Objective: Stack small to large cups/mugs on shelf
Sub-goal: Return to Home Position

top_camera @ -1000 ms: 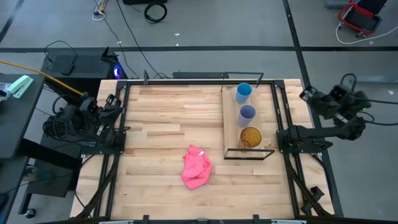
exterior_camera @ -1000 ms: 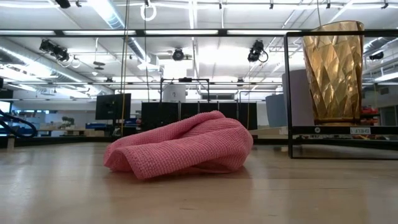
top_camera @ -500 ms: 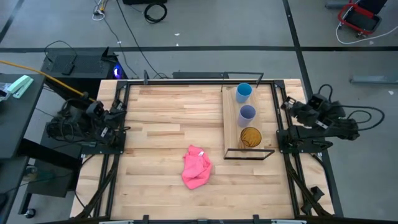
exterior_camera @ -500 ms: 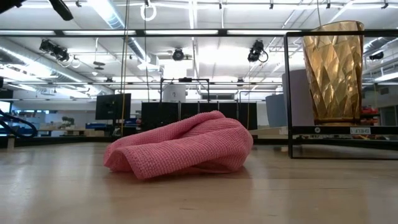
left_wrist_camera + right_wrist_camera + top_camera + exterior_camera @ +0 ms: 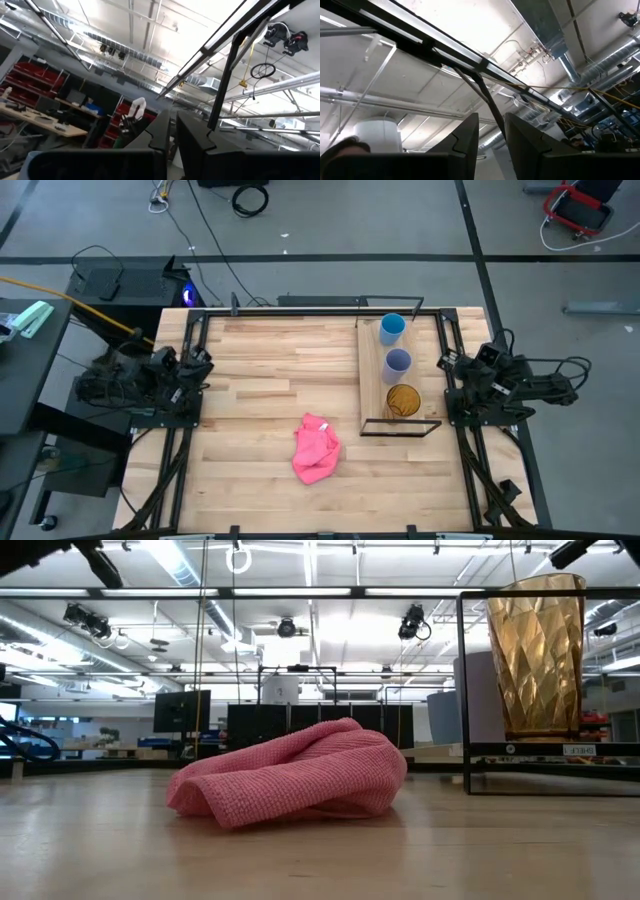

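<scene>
The shelf (image 5: 375, 380), a narrow light wood board in a thin black frame, lies on the right part of the table. On it stand three cups in a row, each on its base: a light blue cup (image 5: 392, 327) farthest, a lavender cup (image 5: 398, 362) in the middle, and an amber cup (image 5: 403, 399) nearest, which also shows in the low view (image 5: 535, 655). My left gripper (image 5: 203, 366) hangs over the table's left edge, shut and empty. My right gripper (image 5: 446, 363) hangs over the table's right edge beside the shelf, level with the lavender cup, fingers part open and empty. Both wrist views point up at the ceiling.
A crumpled pink cloth (image 5: 316, 448) lies on the table near its front middle, left of the shelf's near end; it also shows in the low view (image 5: 295, 780). Black frame rails (image 5: 190, 380) run along the table's left and right edges. Bare wood lies between the left rail and the shelf.
My right arm has come in from outside the table. My right gripper has swung from beyond the right edge toward the shelf and toward the near edge. My left gripper has gone a little toward the near edge and in over the left rail. The cups and cloth have stayed put.
</scene>
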Available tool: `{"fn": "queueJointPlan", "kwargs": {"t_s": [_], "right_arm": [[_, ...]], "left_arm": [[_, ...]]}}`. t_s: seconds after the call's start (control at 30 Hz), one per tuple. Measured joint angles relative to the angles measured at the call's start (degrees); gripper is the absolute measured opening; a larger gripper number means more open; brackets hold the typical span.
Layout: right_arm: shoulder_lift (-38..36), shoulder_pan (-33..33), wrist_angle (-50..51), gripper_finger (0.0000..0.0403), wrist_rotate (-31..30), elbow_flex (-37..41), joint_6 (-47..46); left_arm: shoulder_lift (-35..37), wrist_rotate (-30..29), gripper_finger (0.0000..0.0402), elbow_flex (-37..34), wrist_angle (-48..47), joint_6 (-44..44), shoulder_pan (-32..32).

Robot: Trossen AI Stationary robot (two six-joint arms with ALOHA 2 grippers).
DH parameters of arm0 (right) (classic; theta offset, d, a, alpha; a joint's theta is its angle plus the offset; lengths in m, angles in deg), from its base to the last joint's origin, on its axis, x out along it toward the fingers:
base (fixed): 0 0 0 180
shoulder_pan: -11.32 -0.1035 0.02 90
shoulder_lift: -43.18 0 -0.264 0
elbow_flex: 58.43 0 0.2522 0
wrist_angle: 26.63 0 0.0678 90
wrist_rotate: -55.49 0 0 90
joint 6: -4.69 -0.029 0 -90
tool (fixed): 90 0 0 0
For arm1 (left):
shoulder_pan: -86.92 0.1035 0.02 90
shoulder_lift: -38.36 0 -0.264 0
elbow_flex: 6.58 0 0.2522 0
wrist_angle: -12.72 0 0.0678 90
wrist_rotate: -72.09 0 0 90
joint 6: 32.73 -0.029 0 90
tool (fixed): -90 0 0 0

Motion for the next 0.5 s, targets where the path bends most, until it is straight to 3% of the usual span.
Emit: {"fn": "queueJointPlan", "kwargs": {"t_s": [0.27,0.5], "right_arm": [[0.0,0.0,0.2,0.0103,-0.2,0.4,-0.2],[0.0,0.0,4.4,0.0103,-0.2,0.4,-1.1]], "left_arm": [[0.0,-0.9,0.0031,-9.2,13.4,1.3,0.0],[0.0,-0.9,0.0036,-9.1,11.8,0.8,0.0]]}}
